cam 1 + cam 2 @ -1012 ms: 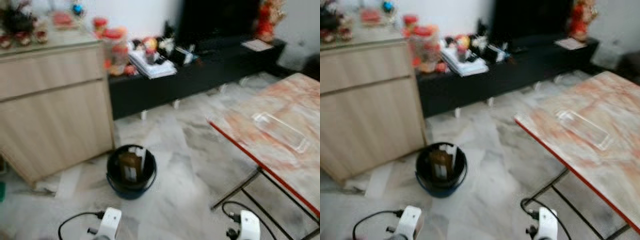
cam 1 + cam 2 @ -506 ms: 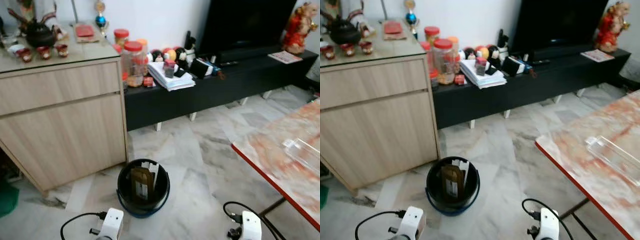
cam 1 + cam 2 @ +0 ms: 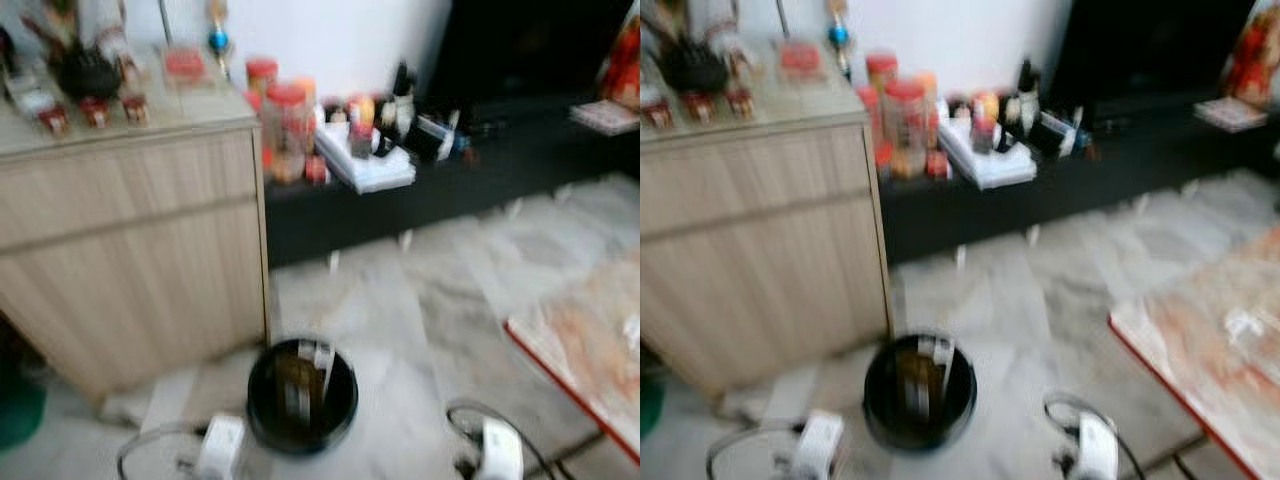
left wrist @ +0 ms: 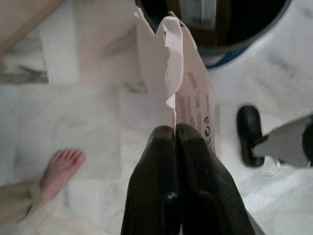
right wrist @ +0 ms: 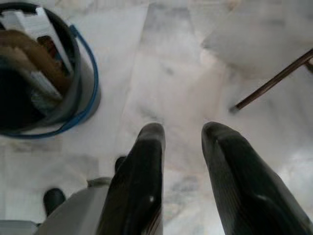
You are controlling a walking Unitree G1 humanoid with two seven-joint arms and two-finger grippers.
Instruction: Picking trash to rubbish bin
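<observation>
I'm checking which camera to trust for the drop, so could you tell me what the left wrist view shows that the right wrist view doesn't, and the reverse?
Left wrist view: the left gripper pinched shut on a torn paper wrapper just short of the bin, plus a person's bare foot on the floor.

Right wrist view: the right gripper open and holding nothing, and a thin dark table leg.

Both: the black rubbish bin with its blue rim, already holding trash, and the pale marble floor.

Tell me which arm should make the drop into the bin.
Left. The left gripper is shut on the crumpled paper, just short of the black bin; the right gripper is open, holding nothing.
</observation>
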